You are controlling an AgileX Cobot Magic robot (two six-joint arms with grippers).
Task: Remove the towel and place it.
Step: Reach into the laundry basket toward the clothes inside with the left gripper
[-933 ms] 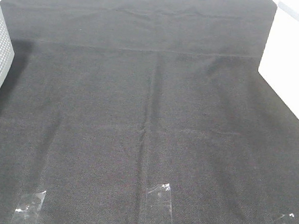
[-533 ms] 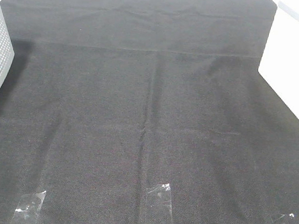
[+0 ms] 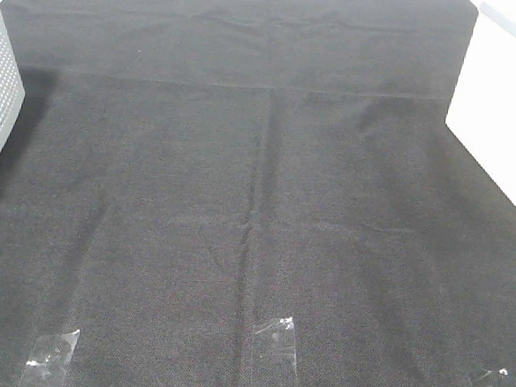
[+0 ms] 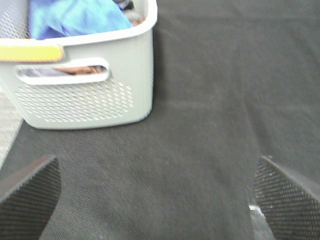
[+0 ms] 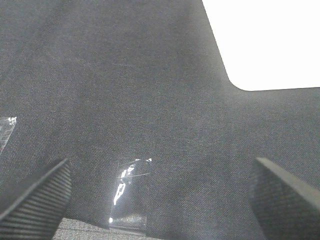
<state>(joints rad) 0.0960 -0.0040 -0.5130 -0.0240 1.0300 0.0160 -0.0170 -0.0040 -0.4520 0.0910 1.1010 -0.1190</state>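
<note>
black cloth (image 3: 257,202); left fingers (image 4: 30,195), right fingers (image 5: 35,195) spread wide above.

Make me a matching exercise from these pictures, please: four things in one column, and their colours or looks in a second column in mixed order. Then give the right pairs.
Things:
1. towel
2. basket
3. tape strips
4. table covering

Looks:
a. black
b. blue
c. clear and shiny
d. pale grey with small holes

Pairs: 1-b, 2-d, 3-c, 4-a
</note>
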